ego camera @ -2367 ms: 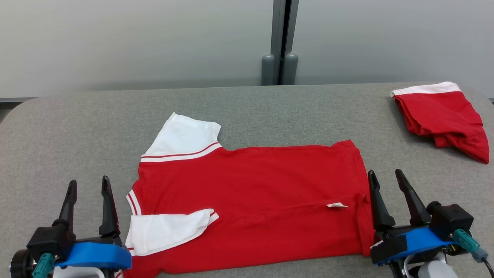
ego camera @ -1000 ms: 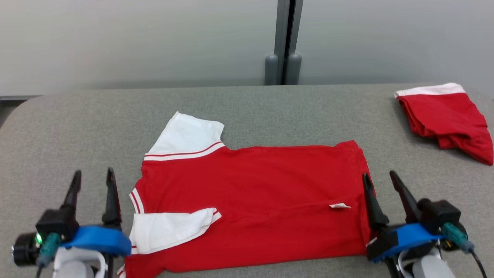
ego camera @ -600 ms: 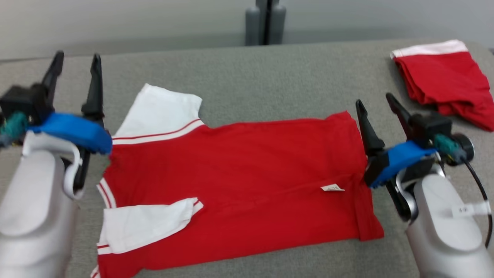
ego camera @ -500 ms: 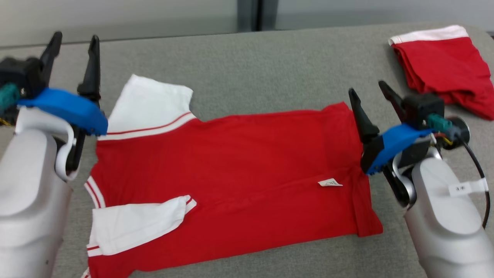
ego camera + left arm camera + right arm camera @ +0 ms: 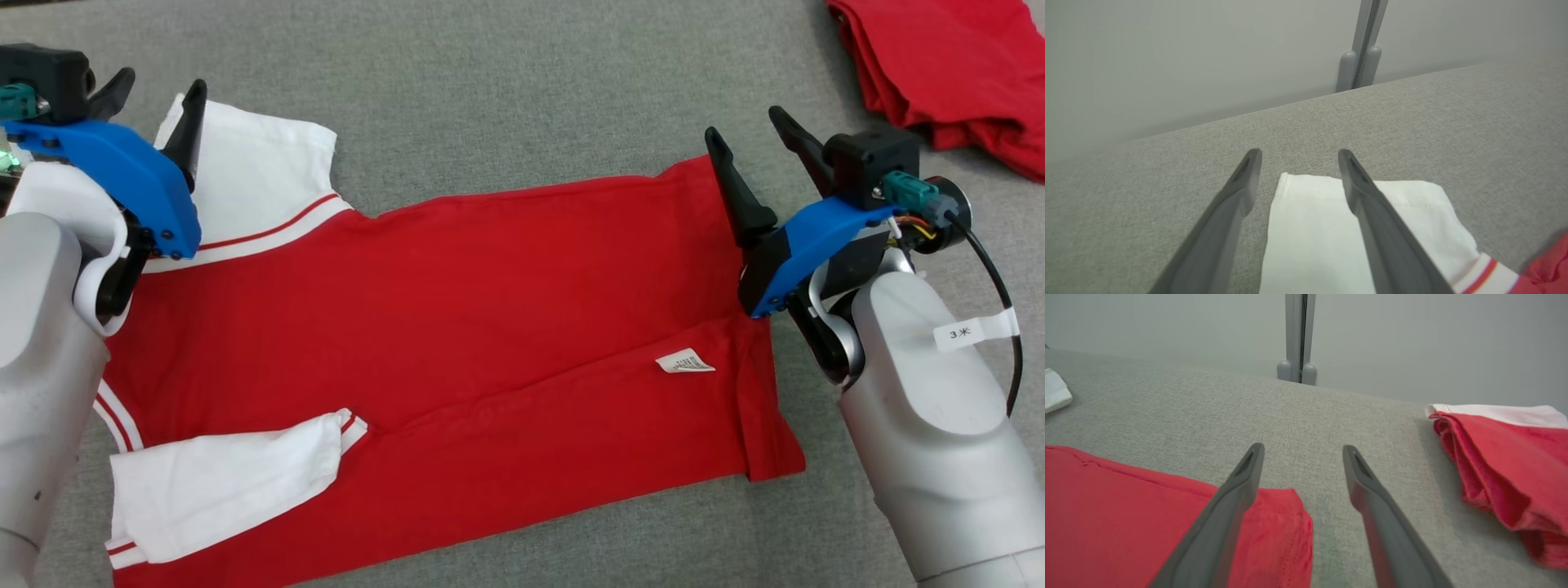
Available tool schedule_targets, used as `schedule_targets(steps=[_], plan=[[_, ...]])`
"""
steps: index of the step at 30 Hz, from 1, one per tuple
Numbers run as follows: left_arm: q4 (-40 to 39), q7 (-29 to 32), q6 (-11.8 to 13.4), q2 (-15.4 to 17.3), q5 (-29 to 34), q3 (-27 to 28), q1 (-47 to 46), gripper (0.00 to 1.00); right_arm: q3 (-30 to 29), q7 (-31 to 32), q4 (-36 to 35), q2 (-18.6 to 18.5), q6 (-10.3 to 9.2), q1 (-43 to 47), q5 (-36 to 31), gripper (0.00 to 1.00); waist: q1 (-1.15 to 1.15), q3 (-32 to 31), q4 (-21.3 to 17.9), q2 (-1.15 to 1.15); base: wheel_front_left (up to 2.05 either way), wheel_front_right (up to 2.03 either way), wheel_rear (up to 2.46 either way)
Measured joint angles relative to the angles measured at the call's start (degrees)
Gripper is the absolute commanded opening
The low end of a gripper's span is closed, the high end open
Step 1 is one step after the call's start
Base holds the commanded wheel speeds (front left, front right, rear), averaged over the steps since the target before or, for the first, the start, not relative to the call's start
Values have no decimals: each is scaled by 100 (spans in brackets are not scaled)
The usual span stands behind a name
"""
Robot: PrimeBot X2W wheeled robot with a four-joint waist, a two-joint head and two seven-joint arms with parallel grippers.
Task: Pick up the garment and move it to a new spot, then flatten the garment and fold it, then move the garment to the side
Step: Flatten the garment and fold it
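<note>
Garment (image 5: 490, 310) flat, long axis left-right, sleeves (image 5: 253, 171) left | left hand (image 5: 162, 79), right hand (image 5: 742, 121) spread, empty

A: What is the shirt (image 5: 490, 310) made of?
B: Soft red and white cloth, not shiny. The worktop (image 5: 506, 90) is grey woven cloth, a bit rough.
A: And the right end effector (image 5: 742, 121)?
B: Dull dark plastic fingers (image 5: 735, 194), and a smooth blue plastic holder (image 5: 816, 233).
</note>
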Motion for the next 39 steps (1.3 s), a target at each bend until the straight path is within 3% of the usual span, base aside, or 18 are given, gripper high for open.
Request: schedule_targets(steps=[18, 19, 20, 21, 33, 39], plan=[[862, 620, 0, 149, -1094, -1067, -610, 100, 376, -81, 464, 8, 0, -429, 219, 100, -1, 363, -228, -1, 0, 0, 0], [903, 688, 0, 146, -1166, -1100, -653, 91, 392, -81, 488, 8, 0, -434, 229, 100, -1, 365, -235, -2, 0, 0, 0], [936, 727, 0, 144, -1215, -1150, -687, 49, 404, -82, 509, 7, 0, -437, 234, 100, -2, 364, -238, -2, 0, 0, 0], [980, 724, 0, 146, -1213, -1217, -711, 0, 415, -82, 533, 3, 0, -441, 240, 100, -1, 359, -239, -2, 0, 0, 0], [1388, 220, 0, 116, -1232, -1581, -902, 0, 550, -57, 794, -97, 0, -556, 389, 100, -1, 174, -154, -2, 0, 0, 0], [1196, -38, 0, 46, -1392, -1829, -901, 0, 681, 343, 1022, -232, 0, -542, 655, 100, -2, 16, -25, -2, 0, 0, 0]])
